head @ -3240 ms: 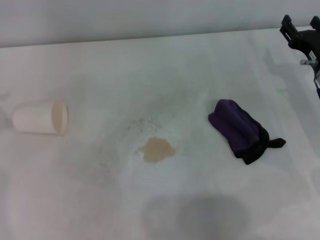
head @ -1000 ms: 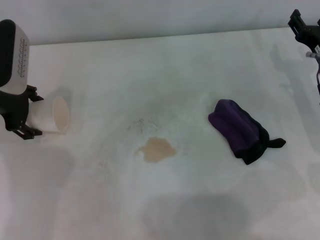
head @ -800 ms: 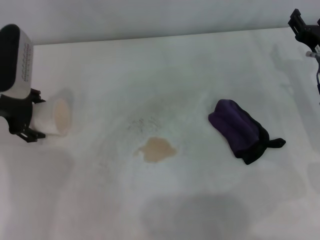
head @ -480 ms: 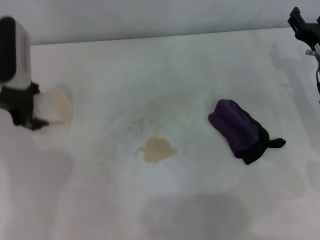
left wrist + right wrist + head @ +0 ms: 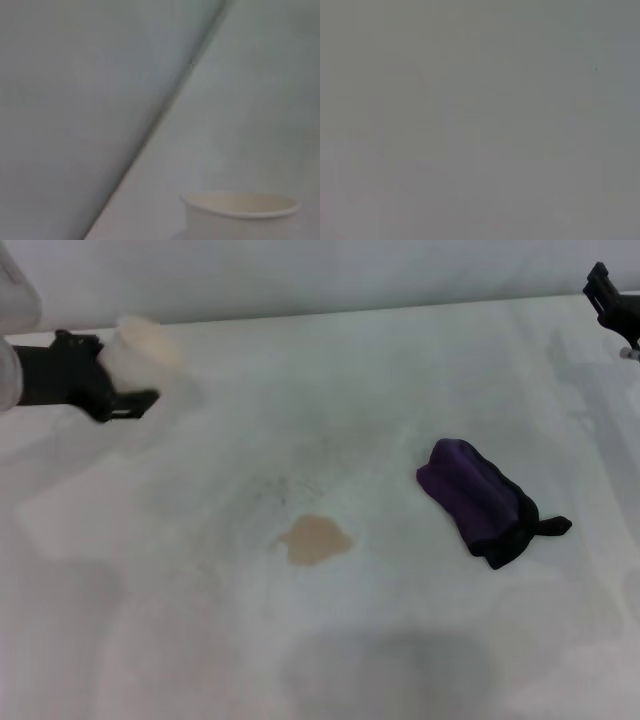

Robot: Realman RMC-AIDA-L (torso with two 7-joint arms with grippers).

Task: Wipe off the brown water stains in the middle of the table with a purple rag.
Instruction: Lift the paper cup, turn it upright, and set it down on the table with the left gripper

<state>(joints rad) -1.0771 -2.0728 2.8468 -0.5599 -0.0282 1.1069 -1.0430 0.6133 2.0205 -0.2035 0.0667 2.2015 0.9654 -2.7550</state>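
The left gripper (image 5: 120, 390), clenched on the white cup (image 5: 145, 345), has lifted it off the table (image 5: 330, 660). That clears the way: stain (image 5: 314, 539) unwiped mid-table, purple rag (image 5: 480, 498) untouched on its right. Right gripper (image 5: 612, 300) parked, far edge.

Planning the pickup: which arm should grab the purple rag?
Probably the right. The right gripper is free at the table's far right edge, on the purple rag's side. The left gripper is far left, holding the white cup.
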